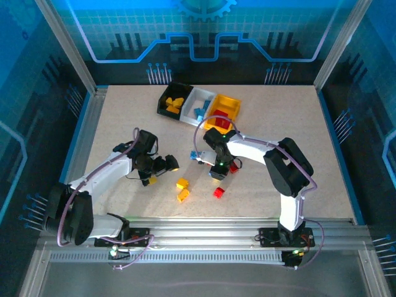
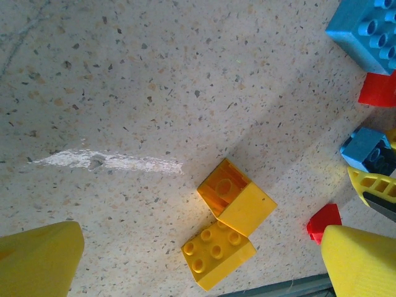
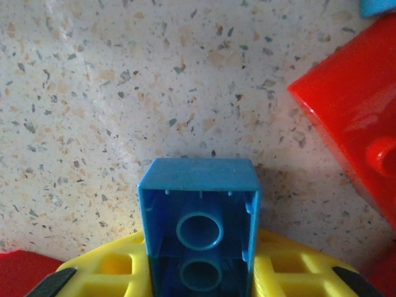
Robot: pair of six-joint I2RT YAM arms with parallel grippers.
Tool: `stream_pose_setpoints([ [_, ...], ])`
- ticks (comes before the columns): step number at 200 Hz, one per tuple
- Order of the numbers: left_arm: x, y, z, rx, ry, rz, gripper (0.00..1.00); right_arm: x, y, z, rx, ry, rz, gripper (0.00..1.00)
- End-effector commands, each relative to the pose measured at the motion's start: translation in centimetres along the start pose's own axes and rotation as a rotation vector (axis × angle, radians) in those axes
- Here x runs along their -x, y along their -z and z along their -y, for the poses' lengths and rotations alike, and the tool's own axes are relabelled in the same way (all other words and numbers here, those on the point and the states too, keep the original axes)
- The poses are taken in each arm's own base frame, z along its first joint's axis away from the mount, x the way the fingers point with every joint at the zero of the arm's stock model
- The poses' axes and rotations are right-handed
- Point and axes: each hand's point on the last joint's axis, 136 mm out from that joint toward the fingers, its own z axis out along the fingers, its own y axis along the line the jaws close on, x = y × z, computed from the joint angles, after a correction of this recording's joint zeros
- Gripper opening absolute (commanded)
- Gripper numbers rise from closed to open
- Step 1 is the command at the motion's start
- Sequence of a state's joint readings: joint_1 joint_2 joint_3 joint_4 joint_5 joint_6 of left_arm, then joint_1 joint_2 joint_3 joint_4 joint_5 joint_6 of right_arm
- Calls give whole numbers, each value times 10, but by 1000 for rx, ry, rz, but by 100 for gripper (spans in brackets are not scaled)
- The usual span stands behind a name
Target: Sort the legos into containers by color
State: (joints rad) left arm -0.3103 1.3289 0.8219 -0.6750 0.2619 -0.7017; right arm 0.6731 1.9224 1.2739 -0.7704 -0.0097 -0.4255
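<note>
Blue lego (image 3: pixel 198 185) sits clamped in the right tool (image 3: pixel 199 267); left tool (image 2: pixel 201 257) gapes wide above yellow legos (image 2: pixel 238 199).

You see a speckled, sandy table (image 1: pixel 124 124) with a shiny white mark (image 2: pixel 105 162) on it. Blue walls (image 1: pixel 31 93) stand around it. The far one has a gear shape (image 1: pixel 204 6). Silver metal rails (image 1: pixel 204 232) run along the near edge.
</note>
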Motion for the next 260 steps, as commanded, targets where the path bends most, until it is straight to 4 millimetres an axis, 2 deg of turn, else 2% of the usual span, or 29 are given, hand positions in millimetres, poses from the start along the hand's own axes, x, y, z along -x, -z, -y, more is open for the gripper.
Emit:
stream_pose_setpoints([
  [1, 2, 2, 2, 4, 4, -8, 99, -3, 8, -5, 8, 0, 2, 27],
  [30, 4, 1, 4, -2, 6, -7, 99, 10, 39, -4, 13, -35, 102, 27],
  [53, 3, 0, 4, -5, 9, -11, 99, 36, 71, 5, 50, -111, 259, 27],
  [87, 0, 0, 4, -6, 4, -22, 99, 92, 113, 52, 125, -344, 493, 28],
  [113, 0, 6, 6, -3, -24, -24, 99, 138, 137, 98, 136, -464, 664, 27],
  [146, -7, 15, 7, 8, -82, -36, 99, 175, 129, 163, 104, -619, 729, 27],
  [165, -14, 20, 4, 21, -117, -45, 99, 192, 122, 188, 79, -661, 746, 27],
  [167, -15, 20, 4, 24, -121, -45, 99, 194, 126, 190, 75, -662, 757, 27],
  [169, -16, 21, 4, 26, -125, -47, 99, 194, 117, 194, 75, -673, 745, 27],
  [173, -17, 21, 2, 31, -130, -49, 99, 196, 112, 199, 72, -686, 744, 27],
  [200, -26, 24, -6, 61, -156, -62, 99, 205, 96, 231, 20, -750, 762, 30],
  [215, -30, 26, -7, 66, -173, -66, 99, 208, 94, 243, -5, -760, 775, 33],
  [225, -32, 26, -7, 64, -186, -69, 99, 211, 93, 247, -15, -757, 780, 40],
  [239, -33, 27, -7, 66, -203, -69, 99, 216, 100, 250, -24, -736, 799, 50],
  [260, -32, 27, -6, 66, -218, -65, 99, 220, 118, 248, -34, -698, 829, 56],
])
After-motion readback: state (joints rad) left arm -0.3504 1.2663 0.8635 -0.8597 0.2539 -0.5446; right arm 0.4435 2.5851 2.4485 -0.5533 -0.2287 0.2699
